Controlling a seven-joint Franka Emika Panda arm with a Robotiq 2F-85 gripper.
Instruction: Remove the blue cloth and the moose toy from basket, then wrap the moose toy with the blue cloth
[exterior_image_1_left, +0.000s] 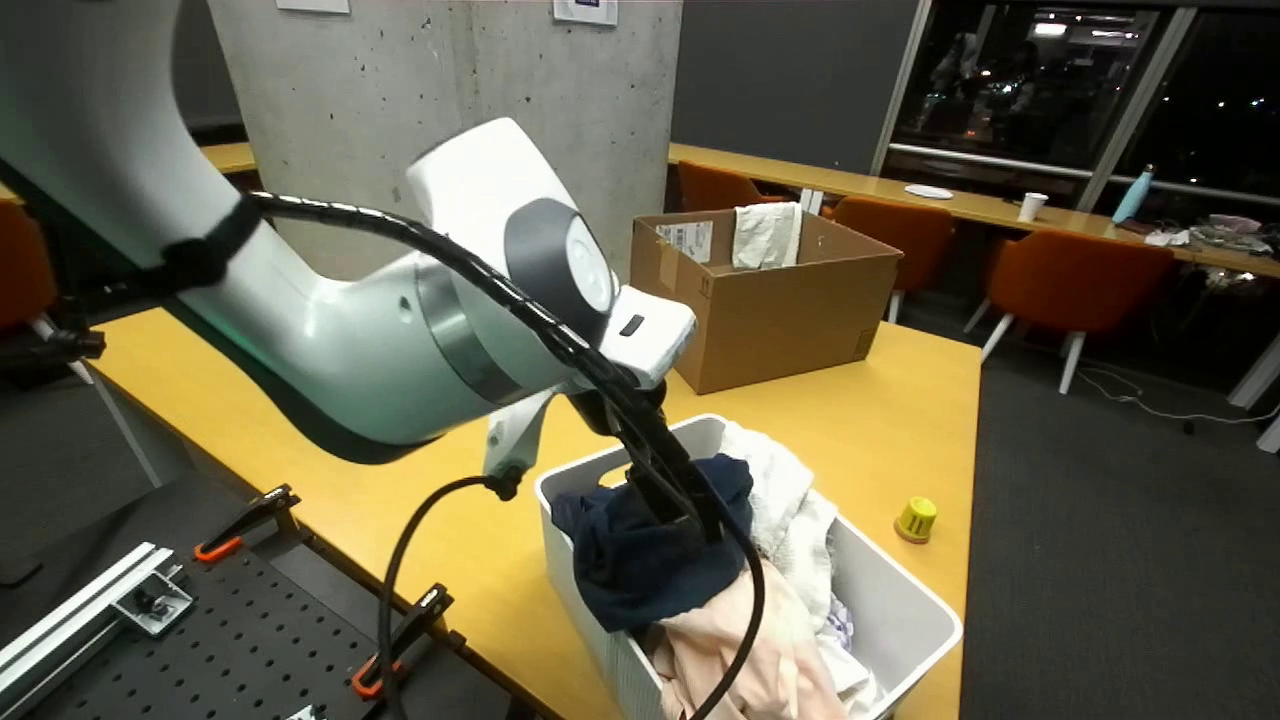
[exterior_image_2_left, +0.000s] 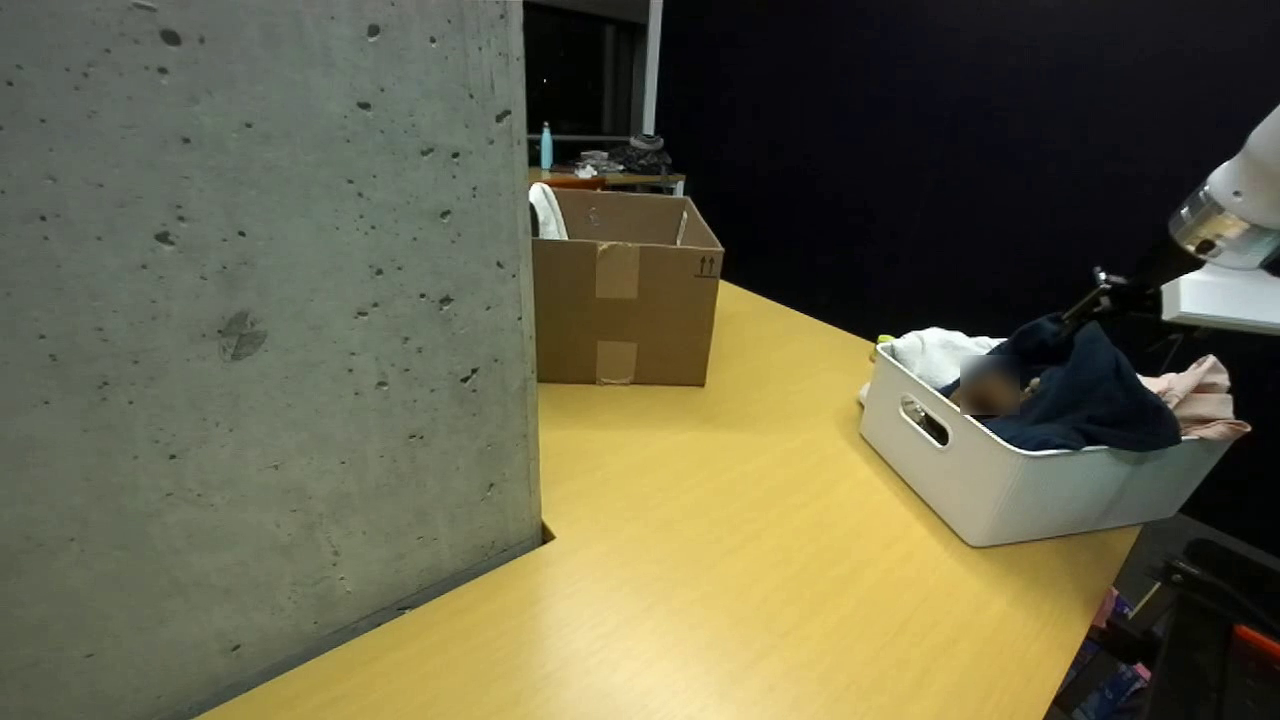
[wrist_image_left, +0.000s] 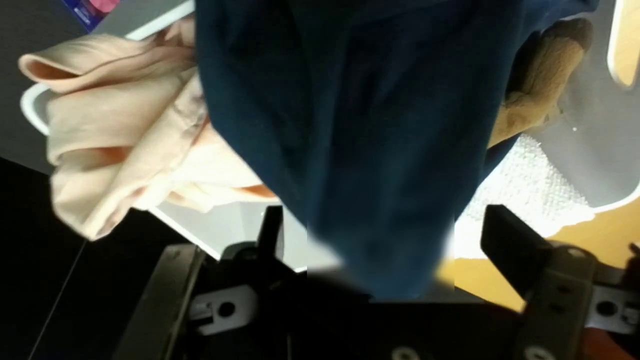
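cloth (wrist_image_left: 380, 125) lies heaped in the basket (exterior_image_2_left: 1050, 500), partly covering the moose (wrist_image_left: 545, 75), with a fold inside the wide-parted claw (wrist_image_left: 384, 220), so best pinch that alone and lift slowly, leaving the moose undragged.

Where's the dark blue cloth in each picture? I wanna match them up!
In an exterior view: the blue cloth is below the middle.
In an exterior view: the blue cloth is toward the right edge, around halfway down.
In the wrist view: the blue cloth is big, from the top edge down through the middle.
Shared landmark: the peach cloth, next to it every time.
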